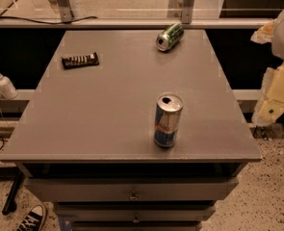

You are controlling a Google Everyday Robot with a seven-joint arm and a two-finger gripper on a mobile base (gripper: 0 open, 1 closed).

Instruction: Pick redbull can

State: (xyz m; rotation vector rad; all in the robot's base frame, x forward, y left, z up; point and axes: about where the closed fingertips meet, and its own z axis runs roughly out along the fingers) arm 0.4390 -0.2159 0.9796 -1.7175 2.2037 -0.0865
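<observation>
The redbull can (168,121) stands upright on the grey table (108,124), right of centre in the lower half of the frame and near the table's front edge. Its silver top shows a dark opening; what is inside cannot be told. A green can (170,36) lies on its side near the table's far edge at top centre, one end turned toward the lower left; its contents are likewise hidden. A dark snack bar (80,60) lies flat in the upper left part of the table, well apart from both cans.

The gripper (275,97) hangs at the right edge of the frame, off the table's right side and well apart from the redbull can, holding nothing. It is open.

Below the tabletop, drawers (132,189) sit closed. A pump bottle (4,83) stands at far left.
</observation>
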